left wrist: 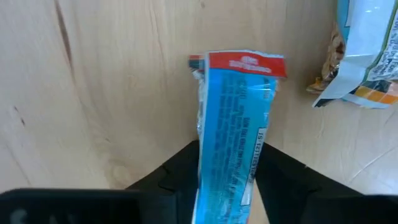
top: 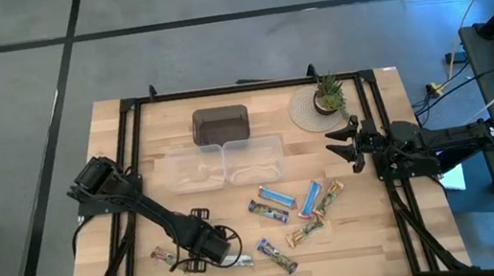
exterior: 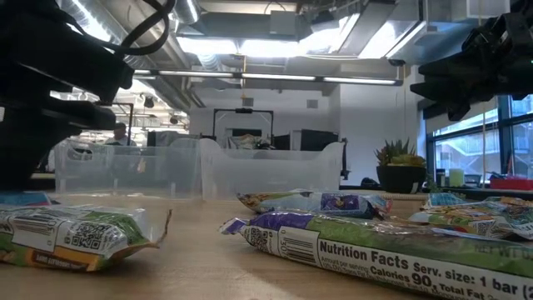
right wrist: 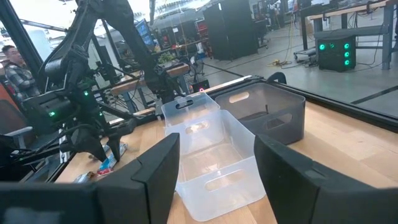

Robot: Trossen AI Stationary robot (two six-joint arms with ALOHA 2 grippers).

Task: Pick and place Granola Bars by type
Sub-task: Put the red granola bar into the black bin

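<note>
I am working the pick step with the left gripper (top: pixel 228 254), low in the high view's lower left. Its wrist view is showing the two fingers (left wrist: pixel 163 180) clamped on either side of a blue bar (left wrist: pixel 233 134), whose red end is pointing away from the gripper over bare wood. I am judging the grasp as made and the lift as not yet begun (the bar looks to be lying on, or just off, the table).

The other bars (top: pixel 301 210) are lying scattered at lower centre of the high view, with one more (top: pixel 161 256) at the far lower left beside my arm. The two clear tubs (top: pixel 223 163) are sitting side by side at upper centre, a dark tray (top: pixel 221 124) just above them.

The right gripper (top: pixel 347 143) is waiting at the right edge, near the plant (top: pixel 328 96), its fingers (right wrist: pixel 152 168) standing well apart.

Next I am expecting to raise the bar clear of its neighbours, carry it up-frame to one tub and release it there; I cannot tell which tub is meant for the blue type.
</note>
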